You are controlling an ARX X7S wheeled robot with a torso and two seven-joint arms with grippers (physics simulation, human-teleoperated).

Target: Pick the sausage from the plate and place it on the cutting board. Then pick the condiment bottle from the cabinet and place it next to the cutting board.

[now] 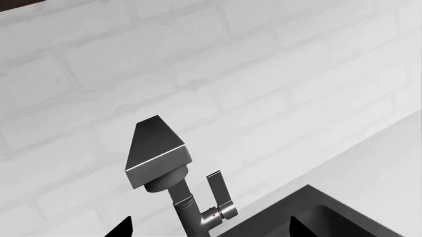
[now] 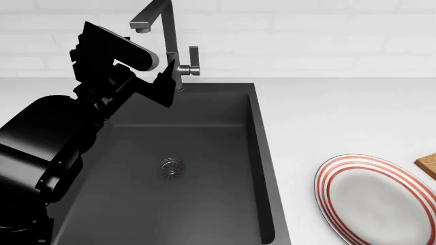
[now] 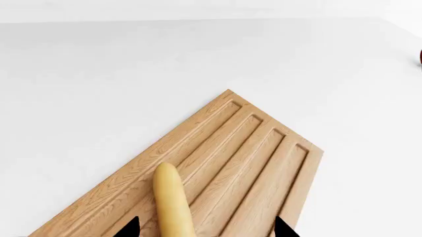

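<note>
The pale yellow sausage point(image 3: 173, 202) lies on the light-brown grooved cutting board point(image 3: 257, 158). My right gripper point(image 3: 205, 229) hangs open over it, a fingertip on each side with gaps to the sausage. In the head view the red-striped plate point(image 2: 325, 179) is bare, and only a corner of the cutting board point(image 2: 428, 166) shows at the right edge. My left gripper point(image 2: 165, 84) is open and holds nothing, raised by the faucet point(image 2: 165, 30). In its wrist view the left gripper point(image 1: 211, 229) faces the faucet point(image 1: 158, 150). The condiment bottle and the cabinet are out of view.
A dark sink point(image 2: 184, 168) with a drain fills the counter's left half under my left arm. The faucet's lever point(image 2: 193, 55) sticks out beside the spout stem. A white brick wall point(image 2: 307, 30) runs along the back. White counter point(image 2: 327, 117) lies between sink and plate.
</note>
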